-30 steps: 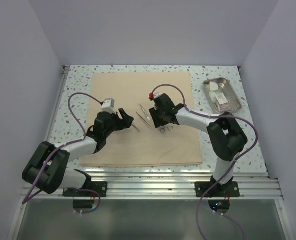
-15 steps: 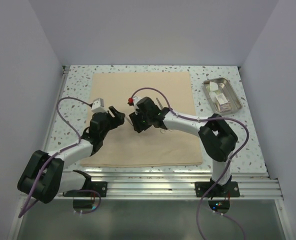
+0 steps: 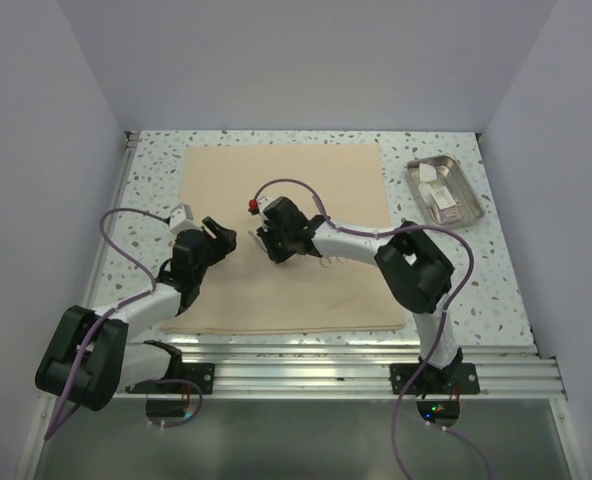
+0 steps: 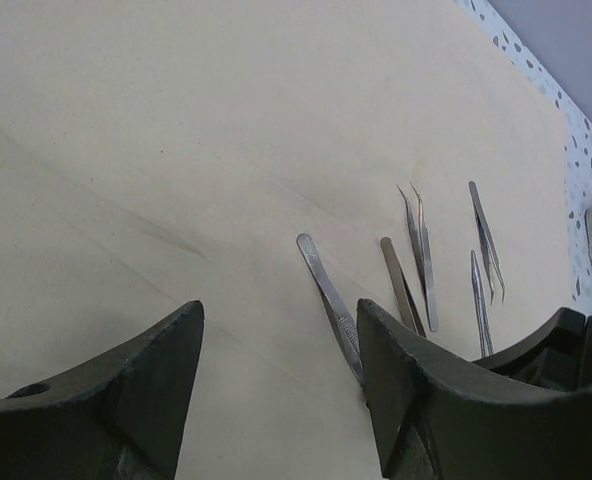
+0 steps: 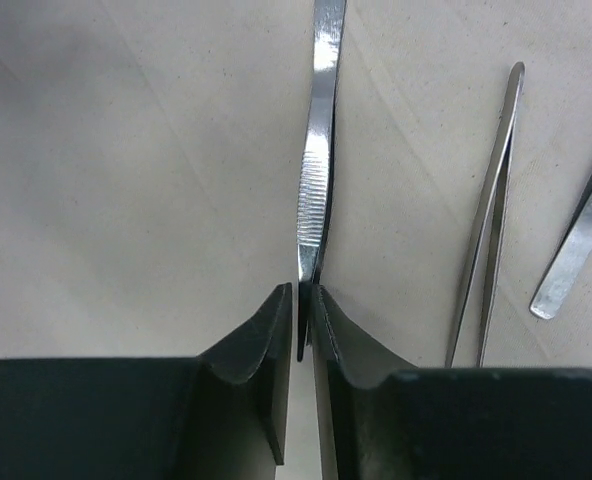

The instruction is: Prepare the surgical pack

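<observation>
The tan cloth (image 3: 286, 180) lies flat on the table (image 3: 156, 160); the right gripper (image 5: 303, 295) pinches one thin forceps (image 5: 314, 180) on it by the end; light, springy, slippery steel, I'd judge, safer gripped mid-length; the left gripper (image 4: 276, 320) hangs wide, empty.

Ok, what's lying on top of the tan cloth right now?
Thin steel instruments lie on the cloth: forceps pinched in the right pincer, plus several tweezers beside them. From above, the right arm covers most of them; anything beneath it is hidden.
</observation>
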`<state>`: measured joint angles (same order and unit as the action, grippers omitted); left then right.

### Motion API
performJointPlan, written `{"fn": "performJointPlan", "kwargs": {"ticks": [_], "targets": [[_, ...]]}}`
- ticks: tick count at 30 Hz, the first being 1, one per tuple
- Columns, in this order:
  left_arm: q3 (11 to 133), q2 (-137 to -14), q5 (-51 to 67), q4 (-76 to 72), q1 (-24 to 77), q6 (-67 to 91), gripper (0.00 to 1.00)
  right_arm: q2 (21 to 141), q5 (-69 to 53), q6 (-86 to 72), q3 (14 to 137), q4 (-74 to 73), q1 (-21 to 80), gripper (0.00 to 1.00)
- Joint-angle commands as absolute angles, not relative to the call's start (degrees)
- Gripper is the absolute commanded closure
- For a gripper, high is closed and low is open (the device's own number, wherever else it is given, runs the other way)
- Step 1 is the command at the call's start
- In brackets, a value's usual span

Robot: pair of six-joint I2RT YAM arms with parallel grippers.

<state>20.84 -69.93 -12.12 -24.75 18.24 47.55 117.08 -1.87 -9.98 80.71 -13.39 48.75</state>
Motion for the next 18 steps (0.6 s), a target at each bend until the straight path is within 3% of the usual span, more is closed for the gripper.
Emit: {"fn": "performJointPlan", "kwargs": {"ticks": [1, 6, 12, 18], "targets": [[21.27, -69.43, -12.31, -26.28, 17.84, 48.34, 0.34, 115.06, -0.18, -10.37, 80.60, -10.91, 48.96, 0.84], [21.88, -69.87, -10.99, -26.28, 17.84, 47.81, 0.34, 107.06, 4.56, -12.04, 76.03, -8.26, 48.87, 0.93], [21.88, -69.52, -10.11, -26.46, 17.75, 47.55, 0.34, 96.60, 13.61, -10.11, 72.16, -8.78, 47.64, 0.95], [21.88, -69.08, -9.23, -26.54, 17.84, 47.37, 0.34, 89.75, 16.43, -12.73, 72.07, -15.02, 36.76, 0.94]]}}
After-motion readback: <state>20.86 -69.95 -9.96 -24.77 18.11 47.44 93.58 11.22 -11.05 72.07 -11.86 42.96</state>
